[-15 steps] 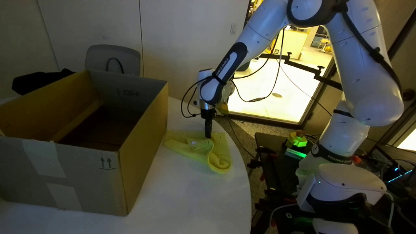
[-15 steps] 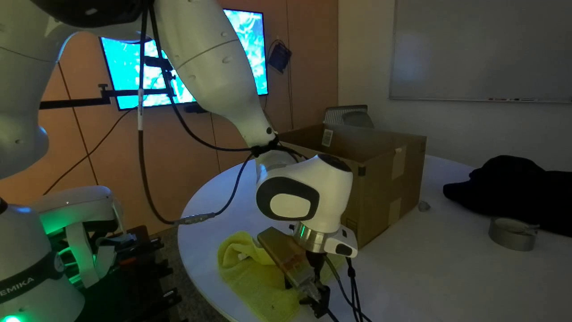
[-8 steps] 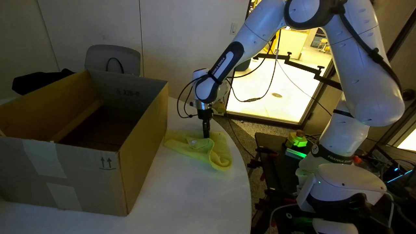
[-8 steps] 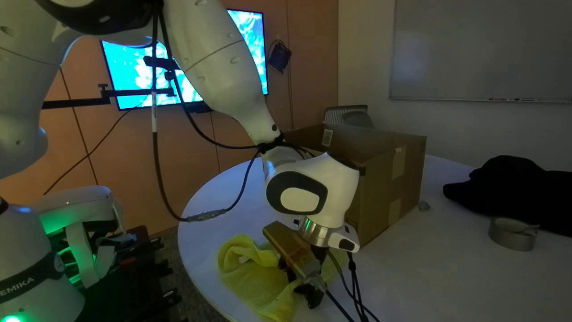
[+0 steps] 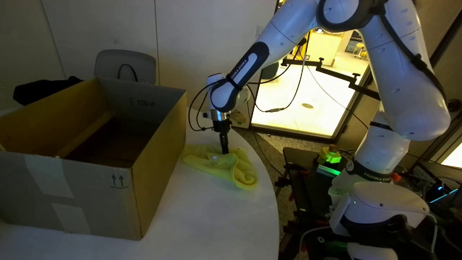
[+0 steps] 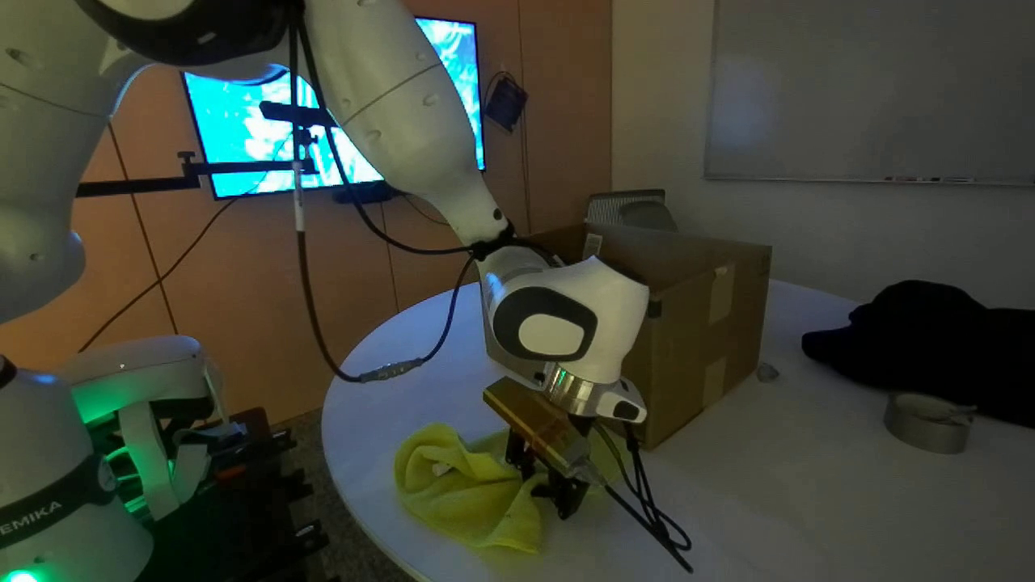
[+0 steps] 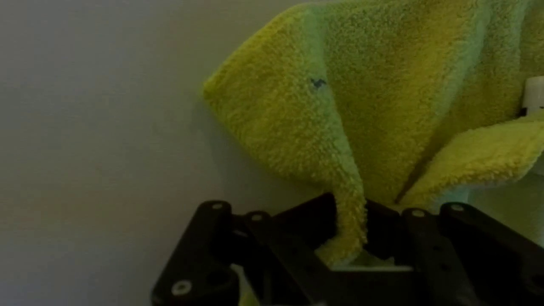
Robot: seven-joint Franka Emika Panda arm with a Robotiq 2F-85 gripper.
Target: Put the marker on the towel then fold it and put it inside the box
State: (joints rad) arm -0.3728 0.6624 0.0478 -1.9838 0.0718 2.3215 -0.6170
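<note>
The yellow-green towel (image 5: 213,169) lies crumpled and partly folded on the white table beside the box. In the wrist view, my gripper (image 7: 349,216) pinches a raised fold of the towel (image 7: 272,110) between its dark fingers. From an exterior view the gripper (image 5: 225,148) points down at the towel's far part. The brown cardboard box (image 5: 97,191) is open at the top, with nothing visible on the part of its floor that shows. A small white piece (image 7: 534,93) with a black edge pokes from the folds; I cannot tell whether it is the marker.
The round white table (image 5: 216,224) has its curved edge close to the towel. In an exterior view, a roll of tape (image 6: 927,423) and a heap of black cloth (image 6: 930,347) lie past the box. A grey chair (image 5: 126,66) stands behind.
My gripper has closed on a fold of the towel and moved toward the box. The towel's gripped part has been drawn up and in, bunching the cloth. The box has stayed put.
</note>
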